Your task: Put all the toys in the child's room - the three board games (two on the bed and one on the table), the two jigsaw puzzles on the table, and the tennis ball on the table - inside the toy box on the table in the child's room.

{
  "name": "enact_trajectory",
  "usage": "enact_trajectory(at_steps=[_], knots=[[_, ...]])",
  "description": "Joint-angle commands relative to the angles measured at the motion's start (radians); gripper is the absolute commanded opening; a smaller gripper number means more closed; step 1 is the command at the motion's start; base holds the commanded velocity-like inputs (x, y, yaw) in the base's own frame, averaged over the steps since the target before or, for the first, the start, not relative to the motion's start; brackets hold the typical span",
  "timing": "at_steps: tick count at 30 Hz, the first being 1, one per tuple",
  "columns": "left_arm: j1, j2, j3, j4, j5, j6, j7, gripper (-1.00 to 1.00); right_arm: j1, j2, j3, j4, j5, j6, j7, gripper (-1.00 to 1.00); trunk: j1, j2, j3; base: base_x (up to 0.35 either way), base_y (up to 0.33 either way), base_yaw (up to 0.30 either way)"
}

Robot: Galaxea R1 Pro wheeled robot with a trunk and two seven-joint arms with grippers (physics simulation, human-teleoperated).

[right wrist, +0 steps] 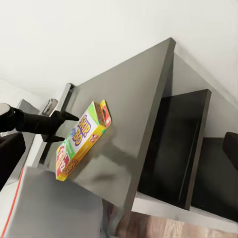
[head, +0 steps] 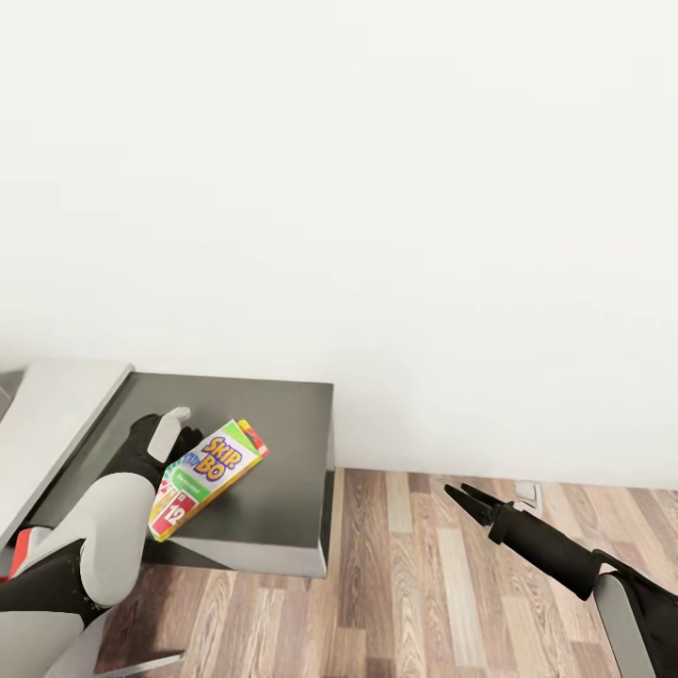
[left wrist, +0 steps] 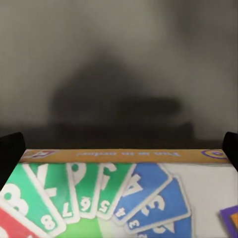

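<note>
At lower left of the head view, the left claw [head: 185, 443] is gripping a board game [head: 209, 476] above the dark-grey side unit [head: 282, 452]. The right claw [head: 461, 493], at lower right, is hanging slightly parted over the wood floor [head: 424, 584].

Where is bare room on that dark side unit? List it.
Bare dark top lies between the held board game and the wall-side and right edges. Crowded only where the left gripper grips the game. The right gripper hangs over open wood floor.
</note>
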Motion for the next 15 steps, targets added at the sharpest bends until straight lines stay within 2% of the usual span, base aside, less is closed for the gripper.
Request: enact_trajectory(at_steps=[1, 7, 15], knots=[[-0.001, 0.000, 0.001, -0.001, 0.011, 0.002, 0.008, 1.00, -0.001, 0.000, -0.001, 0.000, -0.004, 0.006, 0.001, 1.00, 0.000, -0.002, -0.002, -0.054, -0.049, 0.000], [-0.001, 0.000, 0.001, -0.001, 0.011, 0.003, 0.008, 1.00, -0.001, 0.000, -0.001, -0.001, -0.005, 0.006, 0.001, 1.00, 0.000, -0.002, -0.002, -0.135, -0.112, 0.000], [-0.001, 0.000, 0.001, -0.001, 0.011, 0.003, 0.008, 1.00, -0.001, 0.000, -0.001, -0.001, -0.004, 0.006, 0.001, 1.00, 0.000, -0.002, -0.002, -0.023, -0.017, 0.000]])
